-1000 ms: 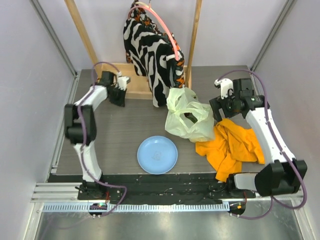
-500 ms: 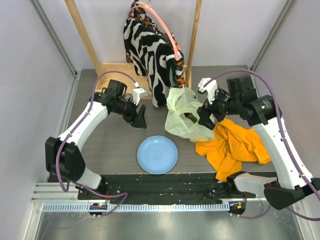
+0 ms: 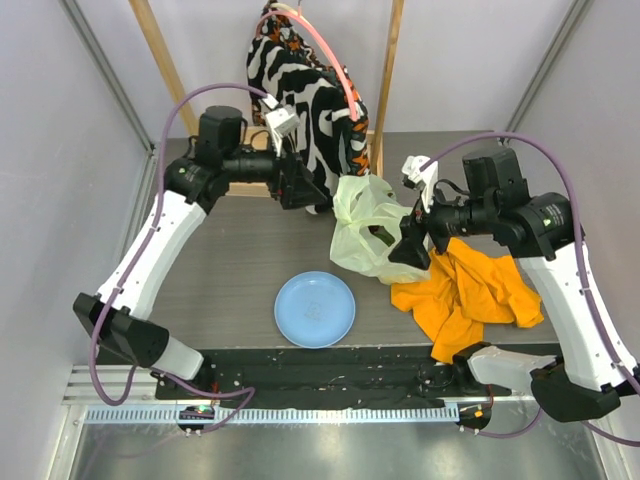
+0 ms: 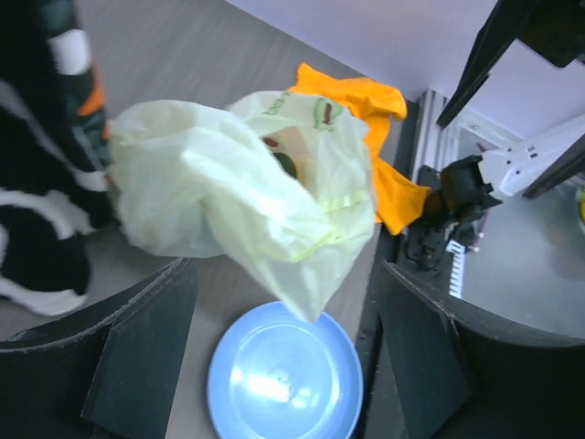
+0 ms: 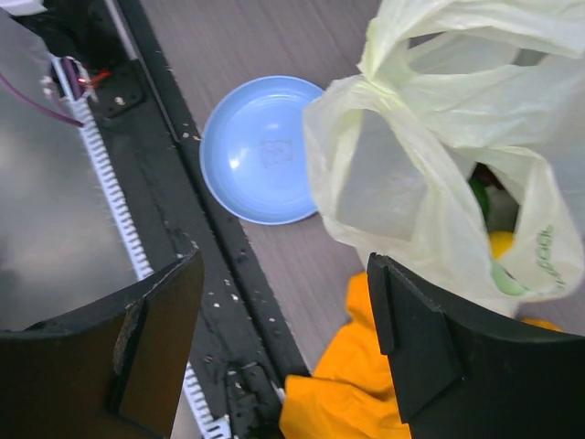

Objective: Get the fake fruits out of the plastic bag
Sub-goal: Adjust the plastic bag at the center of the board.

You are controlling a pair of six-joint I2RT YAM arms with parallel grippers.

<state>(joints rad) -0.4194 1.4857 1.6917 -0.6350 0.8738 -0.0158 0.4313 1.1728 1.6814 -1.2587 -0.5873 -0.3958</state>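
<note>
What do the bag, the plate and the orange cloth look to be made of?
The bag looks like thin plastic film: pale yellow-green, translucent, crinkled, with dark shapes showing through. The plate is probably hard plastic, possibly glazed ceramic: smooth light blue with glossy highlights. The cloth is soft matte orange fabric, lying in loose folds.

No word or number can be read with certainty. The bag (image 4: 228, 192), right of the table's middle, bears green print. In the left wrist view a small green oval mark (image 4: 325, 112) sits on its wall by the mouth, on the bag's right side. A few green letters (image 4: 274, 107) beside it are too small and creased to make out. In the right wrist view a line of rounded green letters (image 5: 541, 247) runs along the bag's wall, too blurred to read. The plate (image 5: 260, 151) shows a faint stamped mark (image 5: 274, 154) at its centre, also unreadable.
</note>
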